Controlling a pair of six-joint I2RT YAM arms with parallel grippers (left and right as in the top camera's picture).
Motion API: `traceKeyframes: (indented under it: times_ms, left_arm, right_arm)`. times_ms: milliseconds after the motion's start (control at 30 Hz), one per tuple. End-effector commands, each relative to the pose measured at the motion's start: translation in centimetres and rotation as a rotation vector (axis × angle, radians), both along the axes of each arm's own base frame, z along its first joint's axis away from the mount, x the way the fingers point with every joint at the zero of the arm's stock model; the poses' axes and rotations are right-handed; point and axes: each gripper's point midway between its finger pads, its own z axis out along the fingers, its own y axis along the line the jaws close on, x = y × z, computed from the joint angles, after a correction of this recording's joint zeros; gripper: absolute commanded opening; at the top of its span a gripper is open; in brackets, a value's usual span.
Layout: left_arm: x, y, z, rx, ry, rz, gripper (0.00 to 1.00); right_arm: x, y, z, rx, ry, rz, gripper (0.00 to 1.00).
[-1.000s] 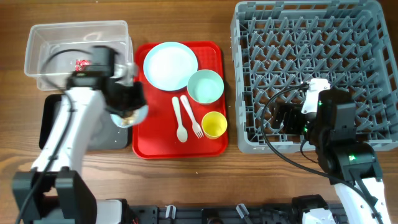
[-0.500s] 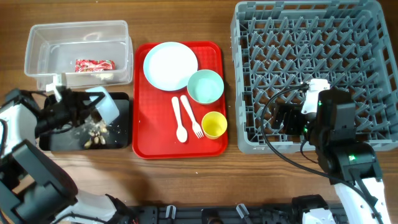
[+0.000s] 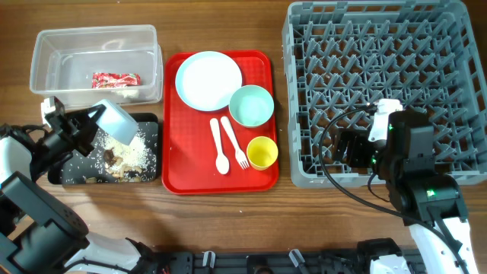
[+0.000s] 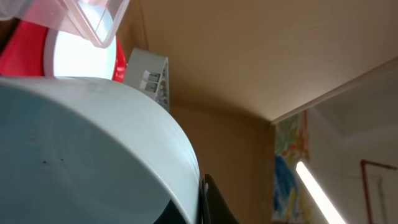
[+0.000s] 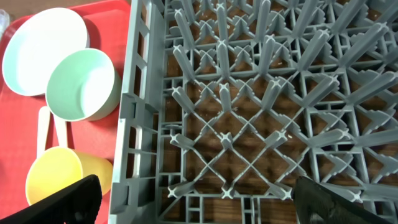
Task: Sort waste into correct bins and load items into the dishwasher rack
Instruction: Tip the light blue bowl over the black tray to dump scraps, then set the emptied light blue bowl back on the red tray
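Overhead: my left gripper (image 3: 82, 129) is clamped on the pale blue bowl (image 3: 116, 120), which is tipped over the black tray (image 3: 151, 173). Food scraps (image 3: 131, 154) lie in the tray right below the bowl's rim. The wrapper (image 3: 116, 78) sits in the clear tub (image 3: 46, 46) just behind. My right gripper (image 5: 199, 202) is spread wide, holding nothing, over the dishwasher rack (image 5: 249, 93) near its left wall. The mint bowl (image 5: 81, 84) and yellow cup (image 5: 59, 177) are just past that wall on the red tray (image 5: 18, 124).

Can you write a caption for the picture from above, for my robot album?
Left gripper holds the pale blue bowl tilted over the black tray, rice scraps lying inside.
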Motion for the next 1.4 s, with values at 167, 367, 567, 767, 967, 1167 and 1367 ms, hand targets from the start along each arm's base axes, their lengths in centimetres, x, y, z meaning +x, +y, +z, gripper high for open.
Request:
traceKeyframes:
  times_ms: [167, 367, 567, 767, 967, 1167, 1367]
  left_arm:
    - [0.8, 1.2, -1.6, 0.187, -0.097, -0.004, 0.04]
    - [0.7, 0.9, 0.8, 0.005, -0.078, 0.013, 0.04]
    - [0.1, -1.1, 3.2, 0.175, -0.216, -0.031, 0.04]
    - [-0.4, -10.0, 1.1, 0.813, -0.104, -0.283, 0.04]
    - [-0.1, -20.6, -5.1, 1.285, -0.096, -0.552, 0.04]
    - [-1.5, -22.5, -12.5, 1.505, 0.137, -0.635, 0.04]
    - [-2.3, -21.7, -15.6, 1.533, 0.25, -0.688, 0.4]
  right_arm:
    - [0.2, 0.1, 0.9, 0.002, -0.022, 0.009, 1.0]
    - [0.2, 0.1, 0.9, 0.002, -0.02, 0.009, 1.0]
    - [0.2, 0.1, 0.9, 0.003, -0.021, 0.009, 1.0]
    - [0.3, 0.1, 1.0, 0.004, -0.025, 0.008, 1.0]
    - [0.3, 0.1, 1.0, 0.004, -0.024, 0.008, 1.0]
    - [0.2, 0.1, 0.9, 0.004, -0.021, 0.008, 1.0]
    - [0.2, 0.1, 0.9, 0.004, -0.021, 0.008, 1.0]
